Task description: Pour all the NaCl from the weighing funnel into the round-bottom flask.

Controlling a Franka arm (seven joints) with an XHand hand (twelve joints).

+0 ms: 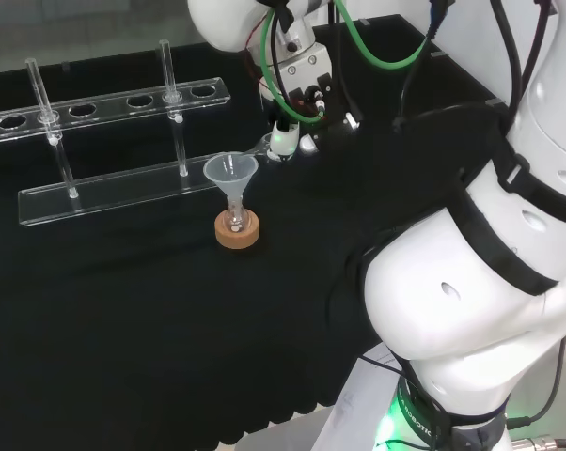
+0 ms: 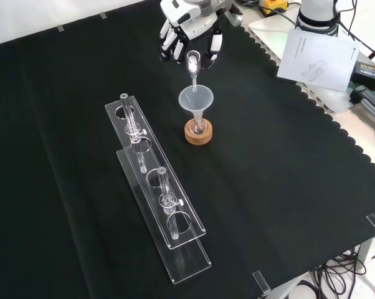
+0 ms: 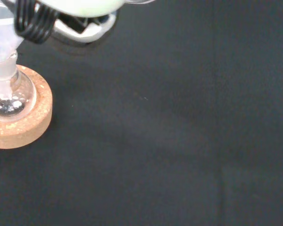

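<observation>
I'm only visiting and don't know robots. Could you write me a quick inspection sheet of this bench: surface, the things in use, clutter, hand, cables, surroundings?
Surface: black cloth covers the bench, with a scalloped edge at the front view's right.
Job's things: small clear glass round-bottom flask sits on a cork ring stand; a clear plastic funnel stands in its neck; white grains lie in the flask. A clear weighing funnel is tipped spout-down over the funnel.
Clutter: clear acrylic test-tube rack holding two glass tubes.
Hand: black and white hand curled on the weighing funnel.
Cables: green and black cables run along the arm.
Surroundings: white paper sheet beyond the cloth.
</observation>
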